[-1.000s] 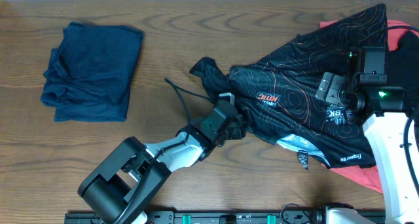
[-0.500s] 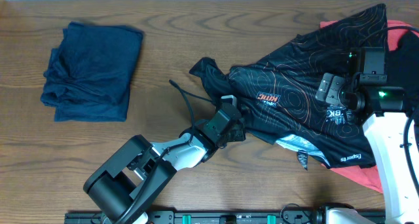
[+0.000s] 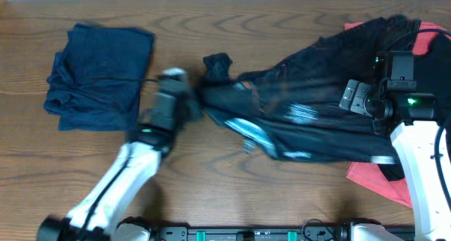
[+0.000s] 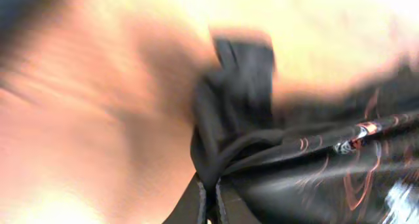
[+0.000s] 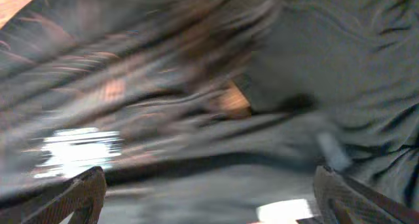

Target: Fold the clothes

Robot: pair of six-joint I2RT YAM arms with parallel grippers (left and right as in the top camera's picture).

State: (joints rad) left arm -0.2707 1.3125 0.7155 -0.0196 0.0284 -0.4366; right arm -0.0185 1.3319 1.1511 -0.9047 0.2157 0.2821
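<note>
Left claw (image 4: 209,199): pressed together, pinching a bunched edge of the jersey (image 3: 303,118), near the right side of the folded navy garment (image 3: 99,72). Both wrist views are heavily blurred. The jersey lies drawn out across the surface (image 3: 246,199), from the left claw over to the right side. Its right part overlaps a red garment (image 3: 377,184). Right claw (image 5: 213,196): spread wide above the jersey's right part. Cannot tell whether it touches the cloth.
</note>
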